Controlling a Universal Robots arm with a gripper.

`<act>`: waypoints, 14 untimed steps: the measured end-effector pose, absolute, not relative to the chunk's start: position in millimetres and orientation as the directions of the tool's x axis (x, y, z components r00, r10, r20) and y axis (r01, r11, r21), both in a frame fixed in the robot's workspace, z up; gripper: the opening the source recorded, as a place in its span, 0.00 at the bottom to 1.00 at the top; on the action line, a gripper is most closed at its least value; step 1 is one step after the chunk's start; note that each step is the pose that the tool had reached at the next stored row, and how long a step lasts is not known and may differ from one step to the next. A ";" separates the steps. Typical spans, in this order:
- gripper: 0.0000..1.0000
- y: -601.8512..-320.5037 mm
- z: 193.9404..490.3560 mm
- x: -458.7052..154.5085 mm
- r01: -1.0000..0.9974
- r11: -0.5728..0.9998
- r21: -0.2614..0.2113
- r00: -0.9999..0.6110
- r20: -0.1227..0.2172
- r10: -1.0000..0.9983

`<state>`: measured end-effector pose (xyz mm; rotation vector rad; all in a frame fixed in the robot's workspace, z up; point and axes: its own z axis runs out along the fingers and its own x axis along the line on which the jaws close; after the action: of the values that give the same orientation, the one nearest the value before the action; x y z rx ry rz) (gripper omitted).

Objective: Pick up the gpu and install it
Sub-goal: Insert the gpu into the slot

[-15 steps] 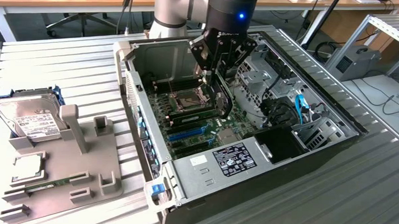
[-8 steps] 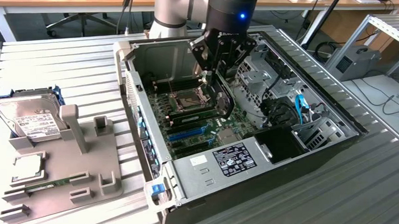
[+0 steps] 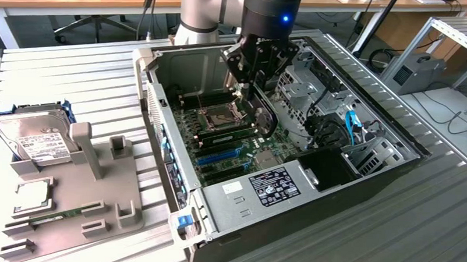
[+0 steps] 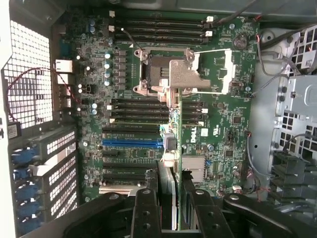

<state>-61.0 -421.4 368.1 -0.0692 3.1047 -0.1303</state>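
The picking up is done, I would say. The gpu (image 4: 168, 186) is in the grasp and hangs inside the open computer case (image 3: 239, 210), over the motherboard (image 4: 223, 124). It is well apart from the grey holder (image 3: 67, 218), which is on the exterior view's left and carries the hard drive (image 3: 39, 141). The step in hand is the installing, or more exactly the bringing of the card to its slot.

The gripper (image 3: 250, 94) is clamped on the card. In the wrist view the two black fingers (image 4: 146, 210) stand one on each side of it and press on its two faces, so the gap between them is only as wide as the card is thick. The card shows edge-on and upright, pointing down at the board. It is near the end of the blue slot (image 4: 131, 144) and the black slots (image 4: 126, 176), which lie to one side of the processor socket (image 4: 163, 69). I cannot tell whether its lower edge touches the board or hangs a little above it.

To seat the card, I think, its contact edge must lie along one slot and exactly over it. From the wrist view it seems to stand across the line of the slots rather than along them — I am not sure of this. The card must also be kept upright and the pressing must be straight and gentle, because a tilted card could jam or scratch the board. The metal wall of the case is close to the arm, so there is little room for correction.
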 end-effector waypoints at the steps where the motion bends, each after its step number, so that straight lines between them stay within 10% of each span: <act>1: 0.29 -421.4 368.0 -61.0 -0.049 0.995 -0.084 -0.998 -0.031 -0.052; 14: 0.29 -421.4 368.0 -61.0 -0.129 0.988 -0.084 -0.991 -0.031 -0.132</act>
<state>-61.0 -421.4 368.0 -0.2035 3.0953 -0.1277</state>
